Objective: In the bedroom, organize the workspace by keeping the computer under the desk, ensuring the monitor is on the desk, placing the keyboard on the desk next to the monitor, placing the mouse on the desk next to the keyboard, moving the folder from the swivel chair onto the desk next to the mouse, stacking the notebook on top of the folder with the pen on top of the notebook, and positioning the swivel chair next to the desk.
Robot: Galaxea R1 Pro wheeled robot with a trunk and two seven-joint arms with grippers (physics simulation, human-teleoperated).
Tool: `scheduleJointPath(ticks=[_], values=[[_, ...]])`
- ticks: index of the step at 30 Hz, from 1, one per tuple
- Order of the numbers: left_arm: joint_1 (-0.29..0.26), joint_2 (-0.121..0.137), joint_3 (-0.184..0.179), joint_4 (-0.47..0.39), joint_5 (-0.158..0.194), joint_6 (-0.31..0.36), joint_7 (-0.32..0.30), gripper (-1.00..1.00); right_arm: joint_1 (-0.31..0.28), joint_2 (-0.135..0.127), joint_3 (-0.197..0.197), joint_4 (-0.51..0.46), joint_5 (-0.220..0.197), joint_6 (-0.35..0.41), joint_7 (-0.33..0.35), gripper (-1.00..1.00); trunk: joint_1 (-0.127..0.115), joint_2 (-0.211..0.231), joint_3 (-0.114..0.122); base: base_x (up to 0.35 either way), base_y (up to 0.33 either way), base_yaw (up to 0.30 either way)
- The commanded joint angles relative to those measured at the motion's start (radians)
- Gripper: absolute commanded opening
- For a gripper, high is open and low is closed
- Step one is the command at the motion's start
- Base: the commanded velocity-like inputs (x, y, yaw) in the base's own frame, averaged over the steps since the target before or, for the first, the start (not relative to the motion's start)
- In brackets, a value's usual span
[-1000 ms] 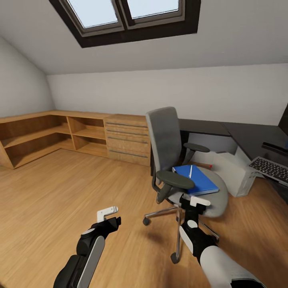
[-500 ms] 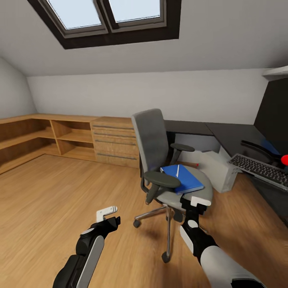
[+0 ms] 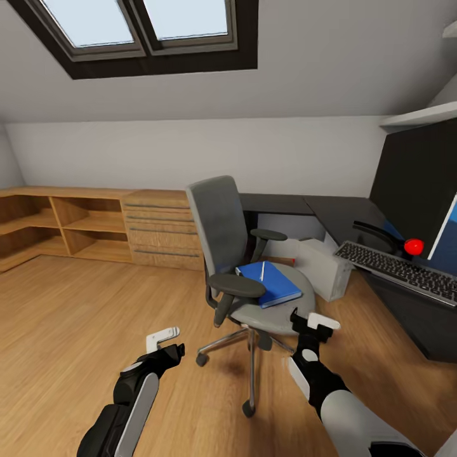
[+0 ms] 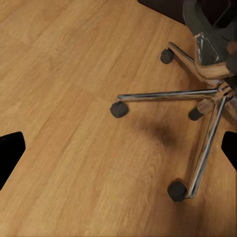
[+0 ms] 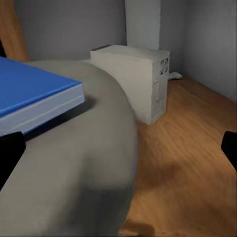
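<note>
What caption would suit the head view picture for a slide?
Robot facing a grey swivel chair carrying a blue folder and white pen, beside the black desk.

Words on keyboard [image 3: 398, 271]: keys too small to read
Words on folder [image 3: 269, 282]: plain blue, none to read
Words on computer box [image 5: 133, 80]: none to read
Words on monitor [image 3: 412, 184]: blue screen, none to read

One swivel chair [image 3: 244, 254], one folder [image 3: 270, 282], one pen [image 3: 261, 271], one keyboard [image 3: 400, 271].
</note>
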Motion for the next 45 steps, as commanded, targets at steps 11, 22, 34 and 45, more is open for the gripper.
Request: scheduleJointPath(ticks=[11, 22, 34, 45], values=[[0.000, 0.001, 0.005, -0.004, 0.020, 0.003, 0.011, 1.00, -0.001, -0.014, -0.026, -0.001, -0.132, -0.019, 0.081, 1.00, 0.000, 0.000, 0.004, 0.000, 0.000, -0.130], [0.000, 0.001, 0.005, -0.005, 0.021, 0.003, 0.010, 1.00, -0.001, -0.011, -0.030, -0.003, -0.141, -0.044, 0.087, 1.00, 0.000, 0.000, 0.005, 0.000, 0.000, -0.008], [0.000, 0.001, 0.005, -0.003, 0.022, 0.003, 0.011, 1.00, -0.001, 0.007, -0.027, -0.006, -0.144, -0.061, 0.081, 1.00, 0.000, 0.000, 0.005, 0.000, 0.000, 0.000], [0.000, 0.003, 0.007, -0.003, 0.025, 0.003, 0.011, 1.00, -0.001, 0.007, -0.029, -0.007, -0.144, -0.069, 0.083, 1.00, 0.000, 0.000, 0.005, 0.000, 0.000, -0.001]])
